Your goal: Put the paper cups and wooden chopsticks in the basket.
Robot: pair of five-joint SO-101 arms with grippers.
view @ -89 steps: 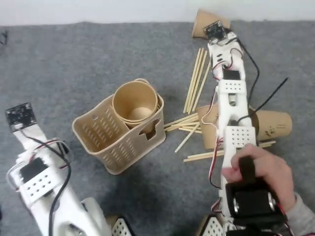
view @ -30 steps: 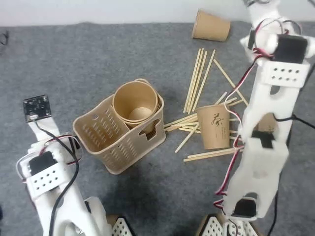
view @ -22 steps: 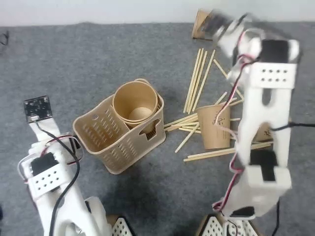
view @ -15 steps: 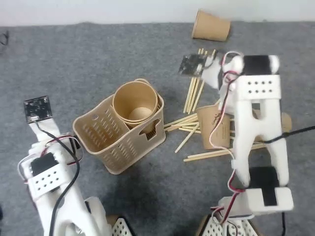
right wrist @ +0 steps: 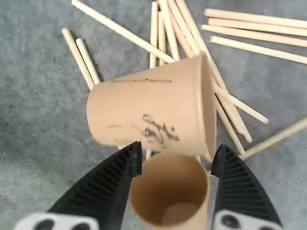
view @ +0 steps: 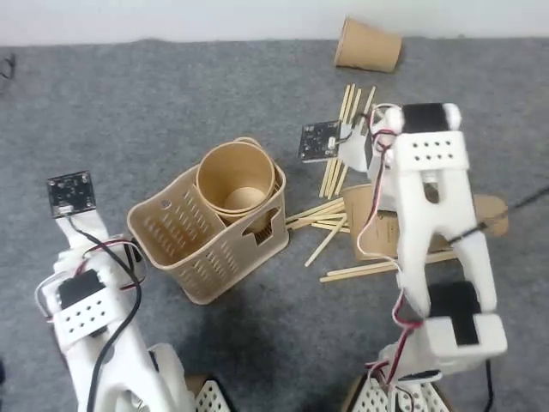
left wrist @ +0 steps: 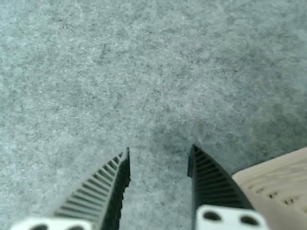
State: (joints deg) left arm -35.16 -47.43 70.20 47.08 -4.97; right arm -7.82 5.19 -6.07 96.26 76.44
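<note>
OK, my right gripper (right wrist: 178,145) is over the pile, fingers spread wide, nothing clamped. An open-mouthed cup (right wrist: 169,187) sits right btw them, mouth facing me. Can't tell if either finger touches its wall. Just beyond it the printed cup (right wrist: 148,112) lies on its side, across a scatter of chopsticks (right wrist: 154,33).

My left gripper (left wrist: 159,148) hangs over bare carpet (left wrist: 144,57), fingers parted and empty, w/ the basket (view: 171,232) close beside it. There are stacked cups (view: 236,176) in the basket already. One far cup (view: 367,45) lies on its side at the carpet's back edge.

Handling, as I judge it: the cups are paper, so v. light, and the thin wall buckles easily. Best hold is prob near the rolled rim, where it's stiffest, w/ a gentle squeeze. One finger inside and one outside would work too.

The chopsticks are stiff but thin, and they'll roll. I'd pinch across the middle so they don't tip. They overlap, so I'd expect neighbours to come along.
</note>
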